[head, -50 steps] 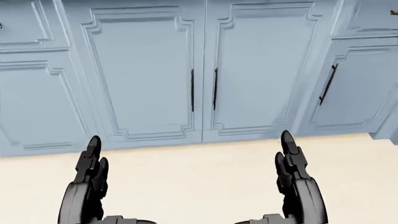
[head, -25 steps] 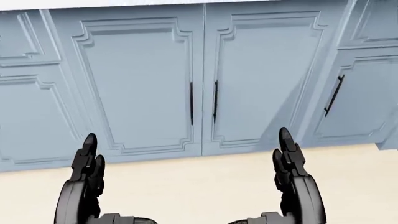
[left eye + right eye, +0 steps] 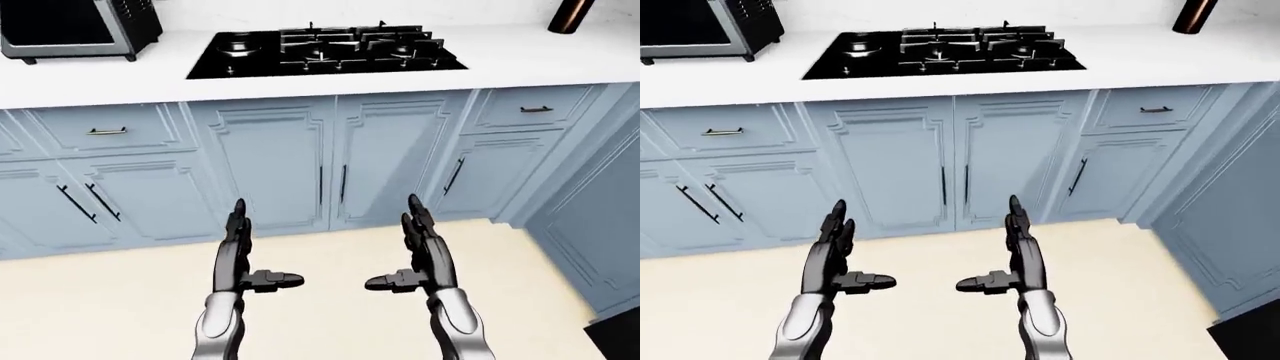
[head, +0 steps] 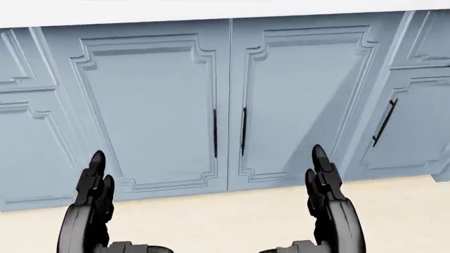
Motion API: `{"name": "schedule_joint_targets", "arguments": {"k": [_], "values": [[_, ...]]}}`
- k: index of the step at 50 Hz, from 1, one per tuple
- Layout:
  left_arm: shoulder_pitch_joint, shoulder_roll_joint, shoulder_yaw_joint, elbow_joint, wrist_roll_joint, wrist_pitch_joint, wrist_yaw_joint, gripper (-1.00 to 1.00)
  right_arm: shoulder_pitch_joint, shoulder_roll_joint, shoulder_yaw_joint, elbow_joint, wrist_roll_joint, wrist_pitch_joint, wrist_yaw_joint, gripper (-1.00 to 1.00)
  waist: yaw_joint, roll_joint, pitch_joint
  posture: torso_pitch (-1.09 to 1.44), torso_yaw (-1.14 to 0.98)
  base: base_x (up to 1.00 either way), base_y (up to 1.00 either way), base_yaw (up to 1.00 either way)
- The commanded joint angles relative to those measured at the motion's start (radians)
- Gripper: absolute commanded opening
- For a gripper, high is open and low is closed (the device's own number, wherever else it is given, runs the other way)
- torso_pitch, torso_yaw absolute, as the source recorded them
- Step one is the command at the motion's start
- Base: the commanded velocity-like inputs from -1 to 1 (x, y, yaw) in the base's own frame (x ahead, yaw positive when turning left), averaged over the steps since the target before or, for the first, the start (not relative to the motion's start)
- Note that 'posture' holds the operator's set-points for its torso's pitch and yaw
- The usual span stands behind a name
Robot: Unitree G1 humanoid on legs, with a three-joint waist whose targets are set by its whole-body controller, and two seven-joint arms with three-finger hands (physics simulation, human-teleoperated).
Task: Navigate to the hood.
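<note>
- A white tabletop point(image 3: 520, 56) is running across the top of the left-eye view, sitting on a row of pale blue cabinets point(image 3: 270, 169) with dark bar handles.
- A black gas stove point(image 3: 325, 51) is lying set into that tabletop, just above the double doors in the middle.
- A toaster oven point(image 3: 75, 28) is standing at the upper left, its top and left side running out of the view.
- A dark copper-toned cylinder point(image 3: 571, 15) is poking in at the upper right, only its lower part showing, so what it is cannot be told.
- The cream floor point(image 3: 120, 300) is spreading under the robot, and a taller blue cabinet side point(image 3: 600, 225) is closing in on the right.
- The left hand point(image 3: 243, 266) is hanging empty, fingers straight and spread from the thumb.
- The right hand point(image 3: 418, 262) is mirroring it, spread and empty, well apart from the left.
- The hood is not showing in any view; the views are cutting off just above the stove.
- The head view is showing cabinet doors, the two hands, the floor and the tabletop's edge.
</note>
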Motion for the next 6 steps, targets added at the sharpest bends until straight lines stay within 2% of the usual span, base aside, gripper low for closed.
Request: {"name": "schedule_joint_targets", "arguments": {"k": [1, 2, 3, 6], "values": [[-0.016, -0.003, -0.006, -0.033, -0.002, -0.026, -0.003, 1.0, -0.014, -0.005, -0.007, -0.036, 0.003, -0.019, -0.002, 1.0, -0.005, -0.029, -0.024, 0.0, 0.0, 0.16, 0.0, 0.0], [-0.016, -0.003, -0.006, -0.033, -0.002, -0.026, -0.003, 1.0, -0.017, -0.006, -0.008, -0.029, 0.004, -0.023, -0.002, 1.0, -0.016, 0.016, -0.015, 0.0, 0.0, 0.16, 0.0, 0.0], [-0.016, -0.003, -0.006, -0.033, -0.002, -0.026, -0.003, 1.0, -0.013, -0.006, -0.007, -0.043, 0.005, -0.013, -0.002, 1.0, -0.015, 0.004, -0.012, 0.0, 0.0, 0.16, 0.0, 0.0], [-0.016, -0.003, -0.006, -0.033, -0.002, -0.026, -0.003, 1.0, -0.022, -0.007, -0.011, -0.021, 0.004, -0.022, -0.002, 1.0, -0.025, 0.015, -0.011, 0.0, 0.0, 0.16, 0.0, 0.0]]}}
